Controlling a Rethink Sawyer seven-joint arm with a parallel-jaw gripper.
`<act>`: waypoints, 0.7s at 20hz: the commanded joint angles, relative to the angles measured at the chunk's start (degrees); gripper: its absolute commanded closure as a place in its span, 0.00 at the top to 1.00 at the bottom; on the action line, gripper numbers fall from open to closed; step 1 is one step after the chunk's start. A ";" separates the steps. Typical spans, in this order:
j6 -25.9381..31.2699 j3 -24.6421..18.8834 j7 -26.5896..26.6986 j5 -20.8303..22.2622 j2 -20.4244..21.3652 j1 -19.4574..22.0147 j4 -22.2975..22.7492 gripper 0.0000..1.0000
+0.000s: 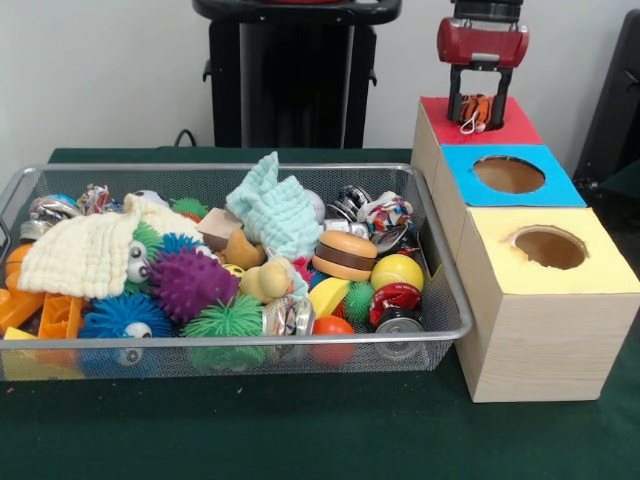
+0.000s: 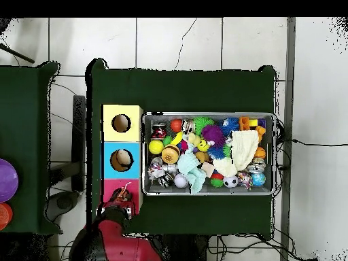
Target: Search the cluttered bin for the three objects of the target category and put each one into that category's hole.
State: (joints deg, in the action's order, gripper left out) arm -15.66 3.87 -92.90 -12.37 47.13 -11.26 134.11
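Observation:
My gripper hangs over the red top of the far wooden box. It is shut on the orange plush with black stripes, which sits right at the red face and hides the hole. The overhead view shows the gripper and the orange plush over the red box. The wire mesh bin lies left of the boxes. In it, a pale yellow plush and a tan plush lie near the middle among the clutter.
The blue-topped hole and the yellow-topped hole lie nearer the camera in the same row. The bin holds spiky rubber balls, a cream knitted cloth, a mint cloth, a toy burger and cans.

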 commanded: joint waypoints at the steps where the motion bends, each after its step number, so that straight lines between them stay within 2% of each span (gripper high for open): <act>1: -4.03 -1.37 -18.39 -3.36 -0.42 -0.89 0.82 1.00; 14: -4.74 -1.24 -18.63 -4.34 -0.70 -1.63 0.88 1.00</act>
State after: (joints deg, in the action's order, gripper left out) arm -17.67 4.28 -92.90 -13.51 47.24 -13.03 134.11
